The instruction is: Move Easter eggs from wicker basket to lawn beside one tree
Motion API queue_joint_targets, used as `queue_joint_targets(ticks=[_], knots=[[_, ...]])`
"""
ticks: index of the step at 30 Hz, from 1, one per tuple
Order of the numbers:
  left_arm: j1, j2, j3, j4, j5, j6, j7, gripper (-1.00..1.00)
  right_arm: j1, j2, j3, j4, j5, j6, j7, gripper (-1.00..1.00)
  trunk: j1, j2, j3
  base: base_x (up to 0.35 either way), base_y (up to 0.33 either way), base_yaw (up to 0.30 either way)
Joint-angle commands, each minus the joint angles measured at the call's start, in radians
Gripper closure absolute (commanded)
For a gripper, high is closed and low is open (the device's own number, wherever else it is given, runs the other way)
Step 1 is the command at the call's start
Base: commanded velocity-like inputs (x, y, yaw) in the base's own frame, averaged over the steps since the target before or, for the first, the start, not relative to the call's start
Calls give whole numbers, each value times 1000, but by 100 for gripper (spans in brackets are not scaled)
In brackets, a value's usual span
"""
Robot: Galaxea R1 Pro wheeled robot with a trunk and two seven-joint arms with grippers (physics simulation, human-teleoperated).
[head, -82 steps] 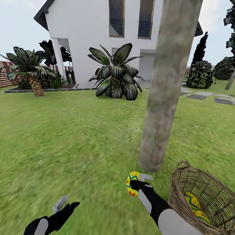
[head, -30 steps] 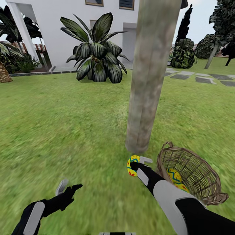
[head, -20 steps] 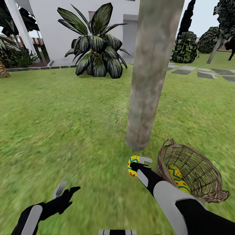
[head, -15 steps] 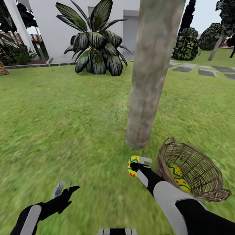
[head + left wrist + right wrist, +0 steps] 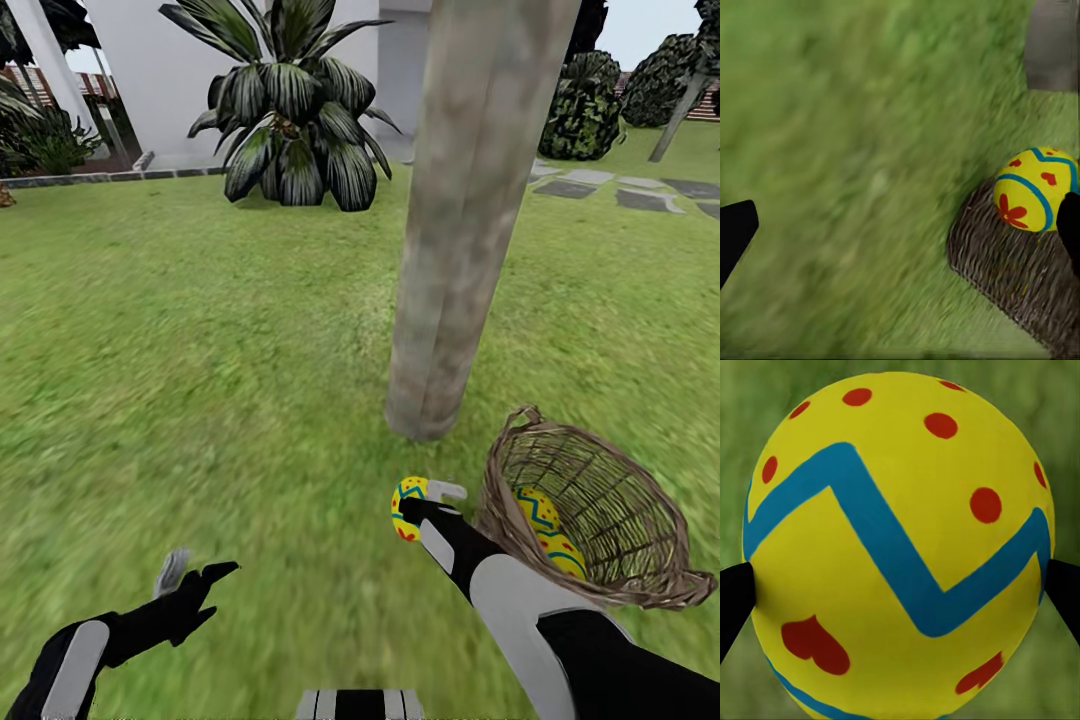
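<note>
Held egg (image 5: 408, 508): yellow with a blue zigzag band and red spots, clamped between the right gripper's (image 5: 425, 506) two fingers – in the right wrist view the egg (image 5: 896, 547) sits with a dark fingertip pressed to each side. It hangs over the lawn (image 5: 200, 350), near the foot of the tree (image 5: 470, 220) and just beside the basket.
Basket (image 5: 600, 560): brown wicker, upright with its mouth facing up, standing on the grass right of the right arm.
Eggs in basket: two eggs (image 5: 548, 532) with the same pattern show through the open mouth.
Left wrist view: a patterned egg (image 5: 1035, 187) sits against a brown woven surface (image 5: 1012, 270) on the grass.
Left gripper (image 5: 190, 583): fingers spread apart, nothing between them – low over the grass, well apart from the basket.
Tree: thick pale mottled trunk rising out of the lawn, base just beyond the held egg.
Background: a broad-leaved plant (image 5: 285, 120) before a white house wall (image 5: 130, 80); grey paving stones (image 5: 640, 195) at the far right.
Writing: none readable.
</note>
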Motion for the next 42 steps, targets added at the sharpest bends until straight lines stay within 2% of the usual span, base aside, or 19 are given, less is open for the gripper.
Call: queue_joint_targets(ticks=[1,2,6,10,15,22,28,42], knots=[[-2,20,2,1,-7,9,-17,-100,0,0,8,-2,-7,6,-7,100,0,0,-1,0,0,0],[-2,33,2,2,-8,6,-19,-100,0,0,8,-2,-7,6,-7,100,0,0,-1,0,0,0],[7,44,-2,20,-14,-29,-20,-100,0,0,8,-2,-7,6,-7,100,0,0,-1,118,0,0],[11,45,-4,55,-11,-42,-23,-100,0,0,9,-3,-6,6,-7,100,0,0,-1,272,87,0],[11,45,-3,76,-11,-46,-66,-100,0,0,9,-3,-6,6,-7,100,0,0,-1,272,195,0],[13,44,-2,98,-11,-42,-74,-100,-8,0,5,-2,-5,16,-9,100,0,0,-1,122,81,0],[25,43,-1,74,-6,-5,-79,-100,-11,0,4,-4,-5,9,-7,100,3,-2,-24,4,3,0],[25,35,-2,67,-7,-1,-79,-100,-11,0,4,-18,-5,7,-7,100,8,-5,-74,0,0,0]])
